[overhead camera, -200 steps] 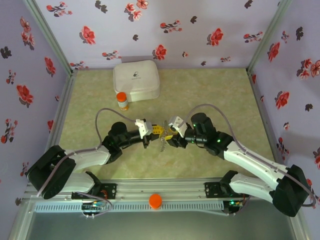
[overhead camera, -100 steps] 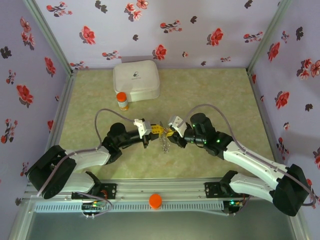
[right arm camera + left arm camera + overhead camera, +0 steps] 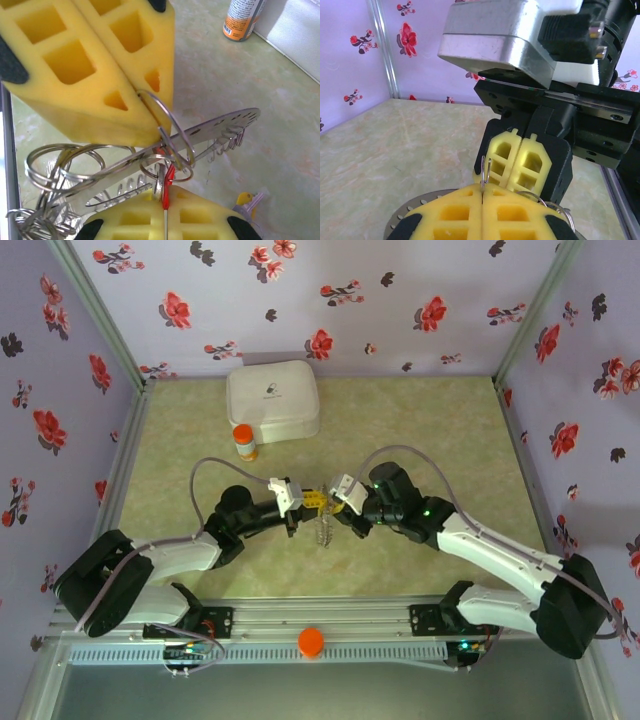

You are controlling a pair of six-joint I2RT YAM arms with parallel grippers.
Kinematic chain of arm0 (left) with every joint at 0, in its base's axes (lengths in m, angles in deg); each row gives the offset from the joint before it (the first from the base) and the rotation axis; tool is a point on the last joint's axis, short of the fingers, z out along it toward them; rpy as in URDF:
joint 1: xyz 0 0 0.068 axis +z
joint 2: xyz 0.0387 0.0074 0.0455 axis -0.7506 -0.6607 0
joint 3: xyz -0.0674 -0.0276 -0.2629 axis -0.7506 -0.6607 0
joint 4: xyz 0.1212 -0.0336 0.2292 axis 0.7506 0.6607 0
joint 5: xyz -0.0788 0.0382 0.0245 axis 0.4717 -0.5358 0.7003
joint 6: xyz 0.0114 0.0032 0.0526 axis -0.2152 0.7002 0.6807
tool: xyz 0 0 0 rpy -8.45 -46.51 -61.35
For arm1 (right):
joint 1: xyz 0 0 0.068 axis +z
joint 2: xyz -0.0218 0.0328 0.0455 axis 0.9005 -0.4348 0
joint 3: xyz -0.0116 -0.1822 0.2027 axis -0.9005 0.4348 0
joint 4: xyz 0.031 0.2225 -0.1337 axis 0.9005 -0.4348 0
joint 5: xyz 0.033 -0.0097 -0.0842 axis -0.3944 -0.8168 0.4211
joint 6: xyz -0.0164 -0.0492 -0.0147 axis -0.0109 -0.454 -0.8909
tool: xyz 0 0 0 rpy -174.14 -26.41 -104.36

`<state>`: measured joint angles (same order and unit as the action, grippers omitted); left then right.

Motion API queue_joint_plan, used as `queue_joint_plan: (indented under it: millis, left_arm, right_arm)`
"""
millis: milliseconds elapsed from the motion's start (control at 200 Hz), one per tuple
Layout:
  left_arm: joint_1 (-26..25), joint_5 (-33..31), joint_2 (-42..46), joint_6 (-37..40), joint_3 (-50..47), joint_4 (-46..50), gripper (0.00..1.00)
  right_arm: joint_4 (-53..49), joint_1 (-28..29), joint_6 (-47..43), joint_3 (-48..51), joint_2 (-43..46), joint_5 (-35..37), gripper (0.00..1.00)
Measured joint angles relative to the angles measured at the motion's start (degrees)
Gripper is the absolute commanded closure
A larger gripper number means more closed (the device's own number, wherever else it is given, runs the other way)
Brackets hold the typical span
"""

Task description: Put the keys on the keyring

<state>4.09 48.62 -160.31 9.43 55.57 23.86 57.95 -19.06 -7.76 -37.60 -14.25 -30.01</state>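
The left fingers [image 3: 455,212] are pressing together on a thin wire ring [image 3: 482,172], and the right fingers [image 3: 200,216], meeting them tip to tip, are pinching the red-tagged key [image 3: 168,180] (mostly buried in their seam). The keyring [image 3: 220,125] is hanging just under both fingertips, partly cut off, with the yellow-headed key [image 3: 246,200] sitting blurred beside the right fingers.
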Motion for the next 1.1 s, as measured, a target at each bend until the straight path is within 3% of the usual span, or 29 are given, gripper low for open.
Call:
queue_joint_plan:
  millis: [135,375,1100]
  left_arm:
    - [0.0,0.0,0.0,0.1,0.0,-1.2,1.0]
    - [-0.3,0.0,-0.9,1.6,0.0,-1.7,1.0]
    - [-0.5,3.9,-1.5,1.5,0.0,-1.8,1.0]
  right_arm:
    - [-2.6,-0.7,-0.6,1.0,3.5,0.3,0.67]
    - [-4.1,-4.4,-3.3,2.3,13.5,-2.1,0.67]
    - [3.9,-4.7,-4.0,1.7,7.1,-9.4,0.81]
